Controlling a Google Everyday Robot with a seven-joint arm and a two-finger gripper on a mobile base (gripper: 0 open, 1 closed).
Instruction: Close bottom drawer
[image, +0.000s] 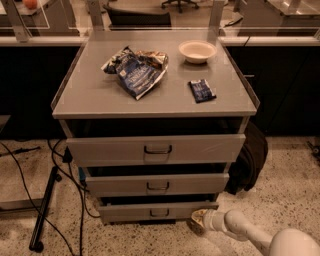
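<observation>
Up and to the left of your gripper (197, 223), one crumpled blue foil bag (136, 74) lies on the flat grey worktop (90, 97). Below it, three grey metal drawers stand pulled out, each with one dark centre pull. The bottom drawer (125, 212), the narrowest, has its right front corner just beside the gripper; you cannot tell if they touch. High above the gripper sit one round pale bowl (197, 51) and one small dark-blue packet (202, 91). The gripper is shut; you cannot tell whether it holds anything.
</observation>
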